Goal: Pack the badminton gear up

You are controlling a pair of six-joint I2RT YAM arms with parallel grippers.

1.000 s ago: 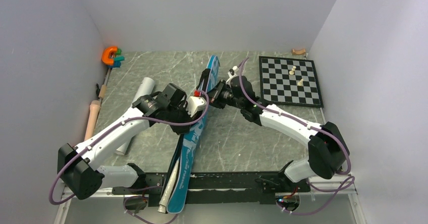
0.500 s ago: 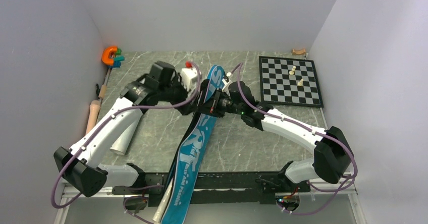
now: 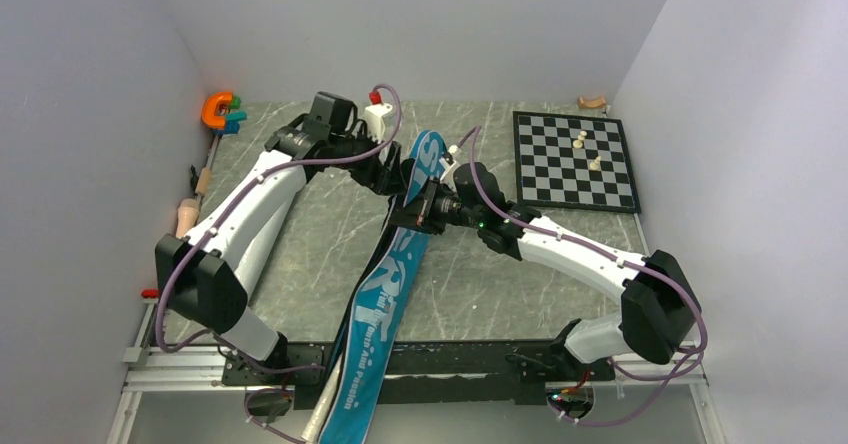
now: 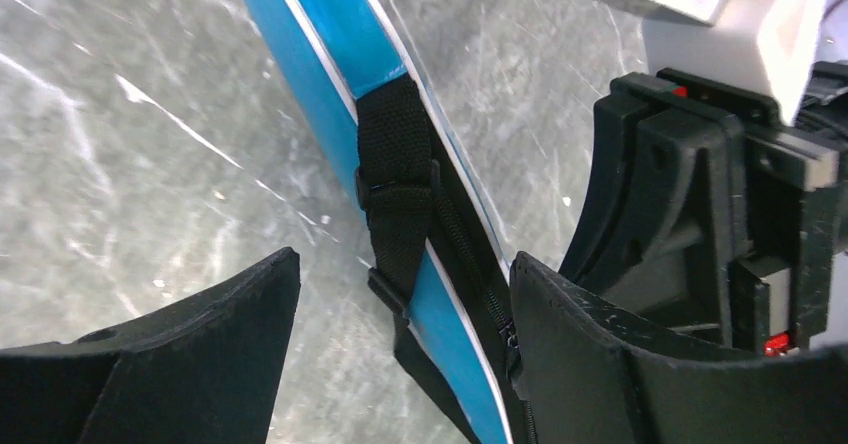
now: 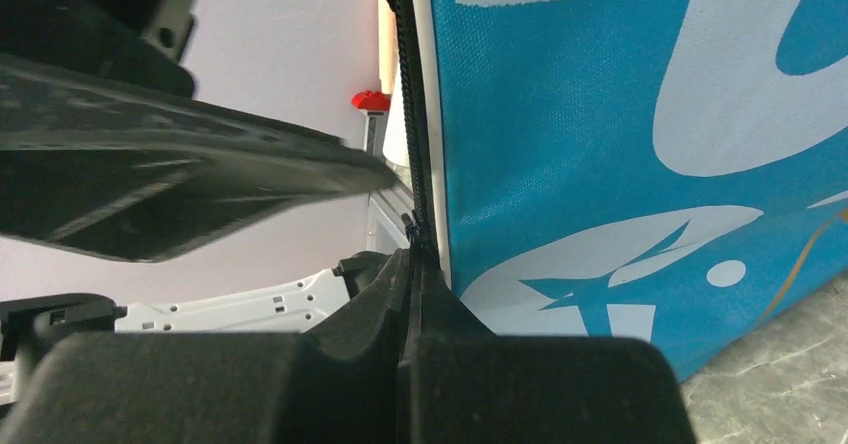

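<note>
Grey marbled surface (image 3: 470, 274) fills a booth of pale walls. On it the right tool (image 5: 410, 259) is clenched on the zipped edge of the blue bag (image 5: 620, 114), with its two fingers pressed flat together and the black zipper (image 5: 408, 114) running down into the seam between them. The left tool (image 4: 405, 264) is released. Its dark fingers (image 4: 200, 364) are spread to either side of the bag's narrow edge, where the black strap (image 4: 395, 164) lies along the blue cloth. One finger sits close against the bag and the other stands apart from it.

From above, both tools meet at the bag's far half, the left tool at the bag's left edge and the right tool reaching over from the right to the same edge. The bag runs back to the near edge of the surface and overhangs it. A white racket handle (image 3: 315, 419) pokes out just beside the bag's near end. The chessboard (image 3: 575, 159) lies well to the right of the bag, and the orange clamp (image 3: 218, 109) sits well to its left.
</note>
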